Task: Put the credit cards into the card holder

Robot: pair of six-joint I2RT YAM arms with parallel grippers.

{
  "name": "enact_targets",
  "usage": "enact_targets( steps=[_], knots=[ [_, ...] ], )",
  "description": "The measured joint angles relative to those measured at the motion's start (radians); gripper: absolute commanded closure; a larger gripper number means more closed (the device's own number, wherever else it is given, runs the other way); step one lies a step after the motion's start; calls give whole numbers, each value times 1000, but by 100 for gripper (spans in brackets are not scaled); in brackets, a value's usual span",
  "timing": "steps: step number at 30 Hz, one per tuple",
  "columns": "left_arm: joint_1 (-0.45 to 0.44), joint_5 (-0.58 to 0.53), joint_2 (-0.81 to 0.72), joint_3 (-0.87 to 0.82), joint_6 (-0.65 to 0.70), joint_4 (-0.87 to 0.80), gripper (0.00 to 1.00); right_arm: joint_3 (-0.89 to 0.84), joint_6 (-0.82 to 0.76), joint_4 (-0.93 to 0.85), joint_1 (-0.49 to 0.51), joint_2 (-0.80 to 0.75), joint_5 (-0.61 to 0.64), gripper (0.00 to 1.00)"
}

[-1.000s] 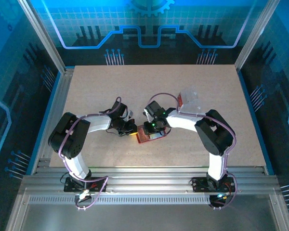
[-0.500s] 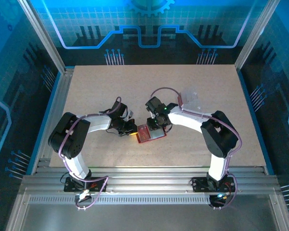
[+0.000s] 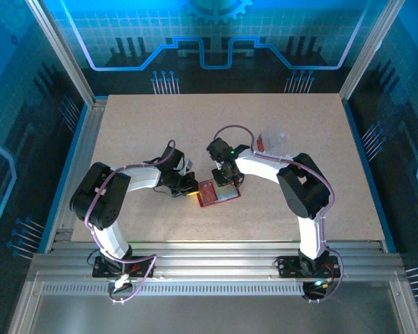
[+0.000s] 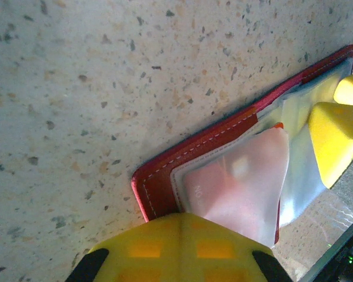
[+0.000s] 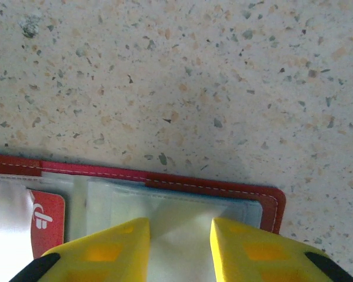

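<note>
left fingers (image 4: 176, 247) closed, pinning the small red folding wallet (image 3: 214, 194) lying open mid-desk (image 3: 160, 132). right fingers (image 5: 106, 247) hovering slightly apart over its clear plastic pocket (image 5: 182, 217), gripping nothing I can make out. Risk: wallet skidding, thin red card (image 5: 47, 214) sliding back out.

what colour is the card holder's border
The card holder is red-edged with pale stitching, clearest in the left wrist view.

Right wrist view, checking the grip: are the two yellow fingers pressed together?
No, the fingers stand apart, with the card holder visible in the gap between them.
</note>
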Motion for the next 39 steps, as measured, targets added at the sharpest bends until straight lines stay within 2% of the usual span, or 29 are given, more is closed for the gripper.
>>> enact_targets(
  steps=[6, 10, 15, 25, 32, 39],
  knots=[
    [0, 1, 2, 2, 0, -2, 98, -10, 8, 12, 2, 0, 6, 69],
    [1, 2, 3, 3, 0, -3, 98, -32, 23, 41, 2, -12, -2, 86],
    [1, 4, 5, 4, 0, -3, 98, -43, 30, 62, 13, -23, -6, 99],
    [2, 19, 16, 10, 0, 5, 98, 46, 22, -37, 64, -24, 29, 100],
    [4, 28, 19, 10, -1, 13, 98, 103, 43, -76, 114, -16, -32, 82],
    [4, 45, 28, 10, -6, 36, 97, 7, 85, 63, 93, -50, -244, 65]
  ],
)
